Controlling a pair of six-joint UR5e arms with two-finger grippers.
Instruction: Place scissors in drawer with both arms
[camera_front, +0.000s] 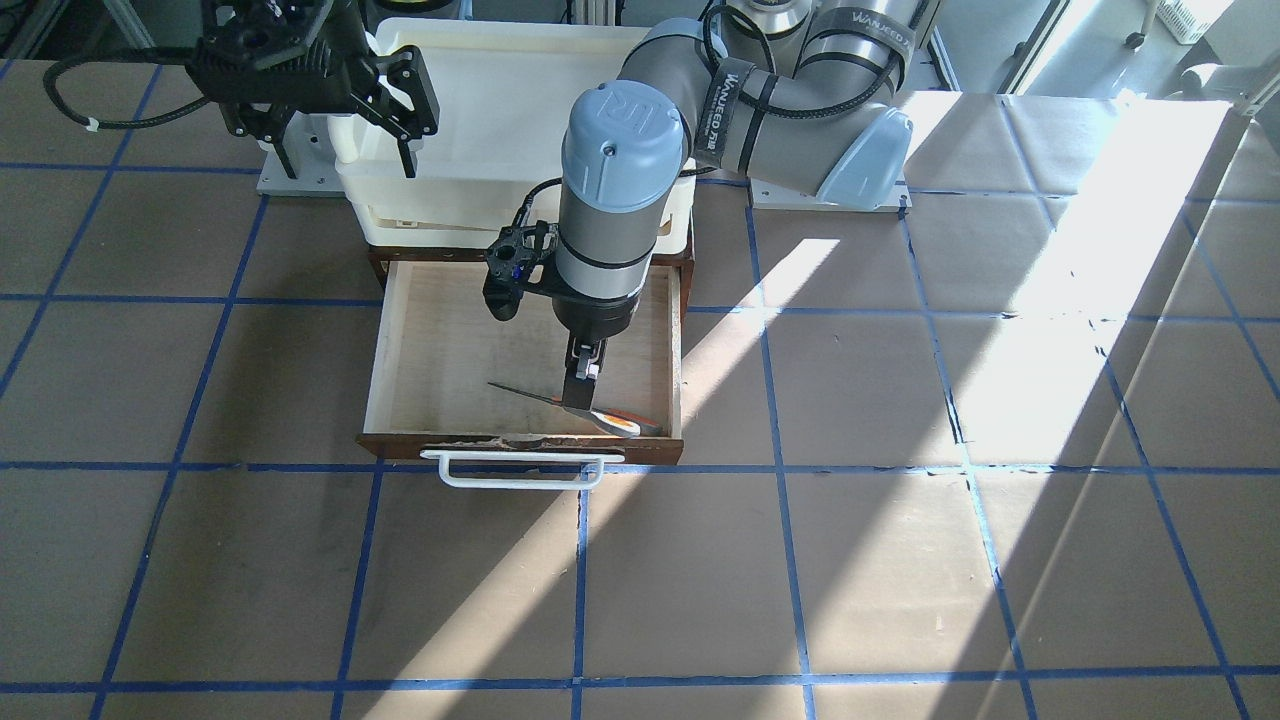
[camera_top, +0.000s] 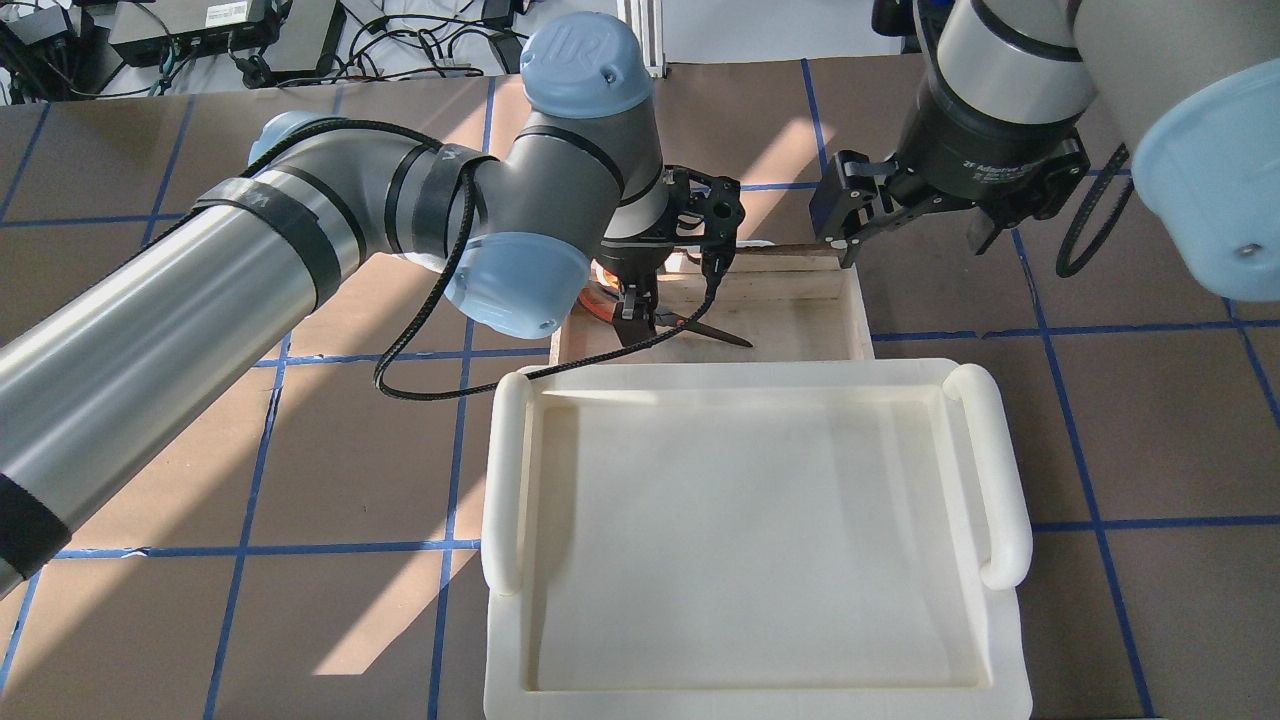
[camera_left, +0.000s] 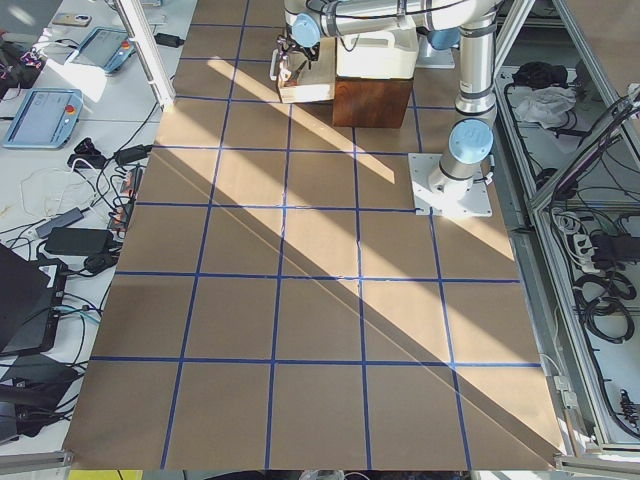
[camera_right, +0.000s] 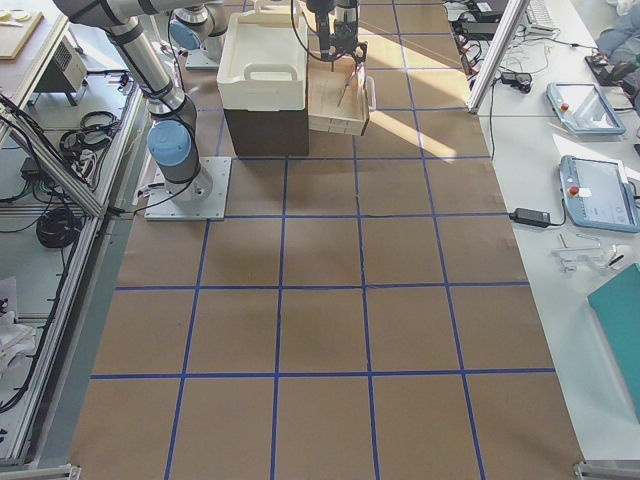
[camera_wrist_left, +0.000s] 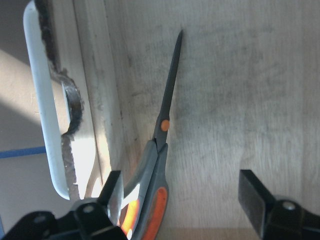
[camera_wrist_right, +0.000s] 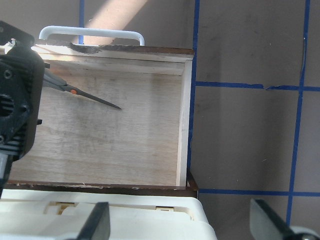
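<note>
Scissors (camera_wrist_left: 162, 135) lie inside the drawer (camera_front: 450, 340), seemingly flat on its pale floor. They run just beside the front wall, with the handles toward the table's edge on my left and the blade tip toward the edge on my right. My left fingers (camera_wrist_left: 254, 197) hang low over them, spread wide and gripping nothing; one finger is close by the handles and the other is well out over bare wood. I take the placing itself as done, with the pair laid along the wall so the floor behind them is open. My right fingers (camera_wrist_right: 97, 222) are also parted and empty. They are held high over the rim of the cream tray (camera_top: 720, 372) toward my right, probably to keep out of the way until the drawer needs shutting. The drawer is pulled out toward the table's (camera_front: 900, 560) far edge, its white bar handle (camera_front: 520, 470) leading. For my left arm, straight up looks open, but the front wall crowds one finger and the tray overhangs the drawer's back.
</note>
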